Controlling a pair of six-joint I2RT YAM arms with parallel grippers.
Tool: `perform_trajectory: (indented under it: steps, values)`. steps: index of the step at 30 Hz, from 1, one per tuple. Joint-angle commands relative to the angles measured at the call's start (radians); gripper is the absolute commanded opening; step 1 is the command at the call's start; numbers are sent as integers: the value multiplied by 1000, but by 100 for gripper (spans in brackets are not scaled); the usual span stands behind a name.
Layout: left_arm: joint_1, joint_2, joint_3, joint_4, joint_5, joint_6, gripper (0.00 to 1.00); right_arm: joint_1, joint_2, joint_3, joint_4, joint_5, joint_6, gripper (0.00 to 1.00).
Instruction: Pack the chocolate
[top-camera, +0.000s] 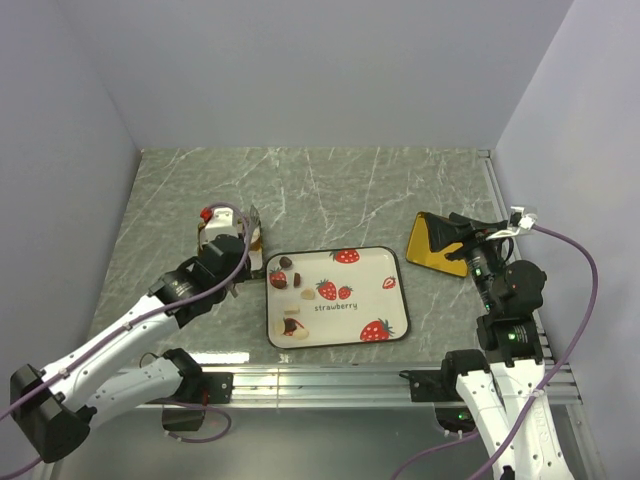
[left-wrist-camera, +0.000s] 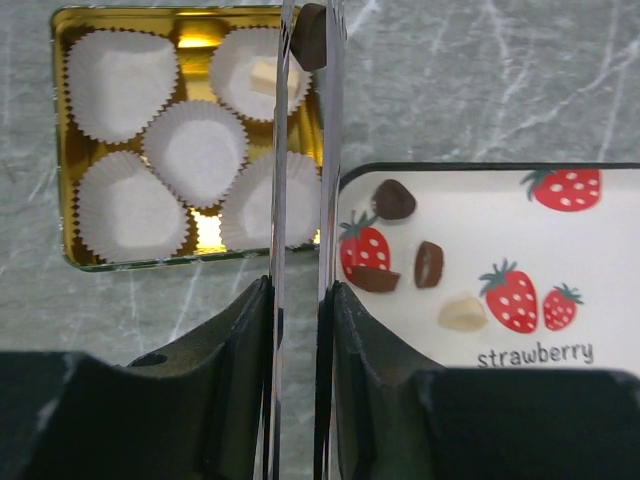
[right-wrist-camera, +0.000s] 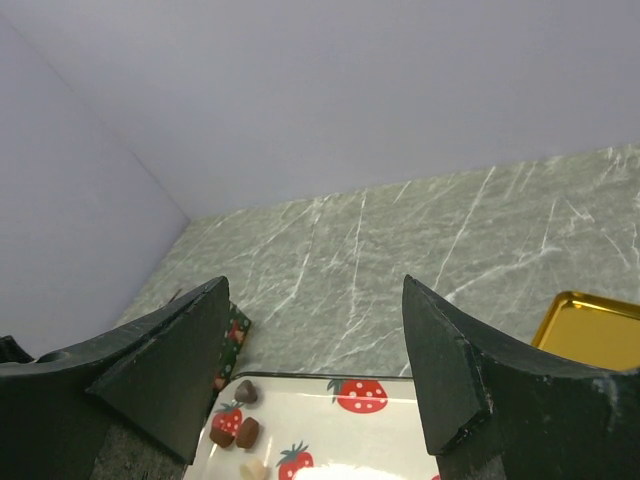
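The fingers of the left gripper (left-wrist-camera: 306, 28) are clenching a dark chocolate (left-wrist-camera: 310, 42) above the gold tin (left-wrist-camera: 200, 30), where one cream piece (left-wrist-camera: 262, 76) is lying in a paper cup (left-wrist-camera: 232, 58), while several pieces (left-wrist-camera: 394, 198) are waiting on the strawberry tray (left-wrist-camera: 600, 260) and the right gripper (right-wrist-camera: 312, 300) is hanging released.

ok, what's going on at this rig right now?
The left gripper is shut on a dark brown chocolate lump, holding it over the gold tin of white paper cups; one cup already has a cream piece. More lumps wait on the strawberry-print tray. The right gripper is open, holding nothing.
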Motion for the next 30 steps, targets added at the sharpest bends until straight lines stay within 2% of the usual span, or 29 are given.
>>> perform_trajectory:
  steps: [1, 14, 20, 27, 30]
  values:
    - [40, 30, 59, 12, -27, 26, 28, 4, -1, 1, 42, -20, -9, 76]
    - [91, 83, 56, 15, -38, 29, 29, 4, 0, 1, 49, -29, -9, 76]
    - [99, 117, 53, 31, -35, 39, 34, 6, -7, 0, 46, -24, -12, 76]
    - [105, 126, 48, 45, -29, 52, 46, 4, 6, 0, 51, -29, -10, 76]
    - [105, 145, 53, 42, -29, 53, 47, 4, 8, 1, 51, -29, -12, 76]
